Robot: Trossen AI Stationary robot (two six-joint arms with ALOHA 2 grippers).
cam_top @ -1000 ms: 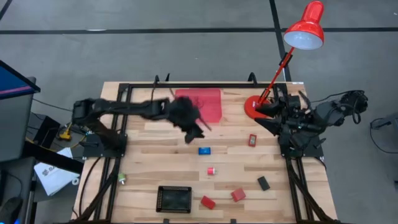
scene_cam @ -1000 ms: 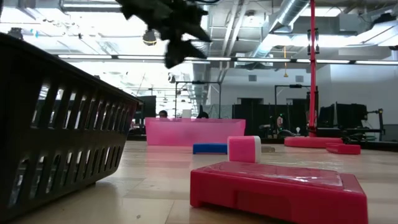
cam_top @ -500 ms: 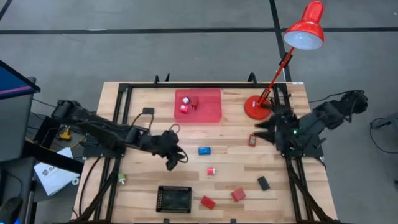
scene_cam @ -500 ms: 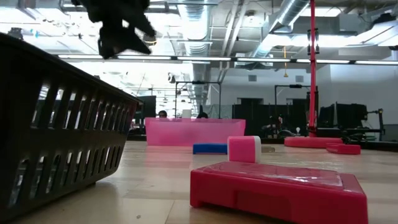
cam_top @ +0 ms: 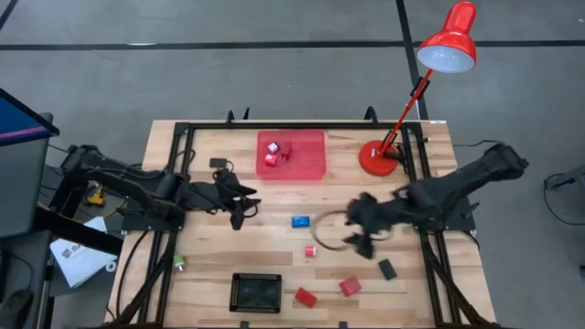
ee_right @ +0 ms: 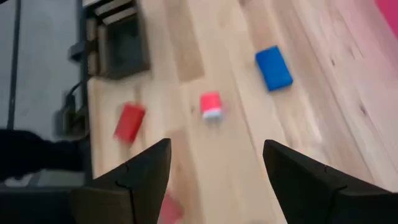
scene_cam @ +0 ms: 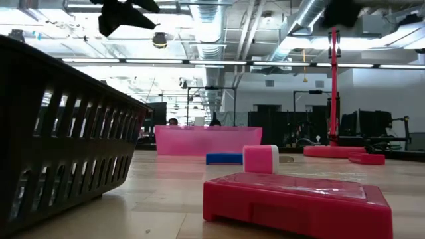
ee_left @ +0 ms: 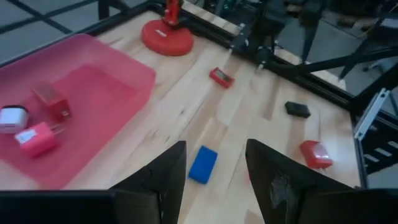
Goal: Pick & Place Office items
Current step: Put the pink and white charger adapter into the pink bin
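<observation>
both empty grippers hang on either side of the blue block (cam_top: 301,221).

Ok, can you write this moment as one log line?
left gripper: open, empty | right gripper: open, above red-and-white piece | red tray: three pieces

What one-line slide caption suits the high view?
Both arms reach over the table: left gripper and right gripper flank a blue block.

open-plan robotics lab or workshop, exposed silver ceiling ducts (scene_cam: 302,26), strip lights, grey concrete floor (cam_top: 228,82), framed wooden test table (cam_top: 238,242), distant workstations
</observation>
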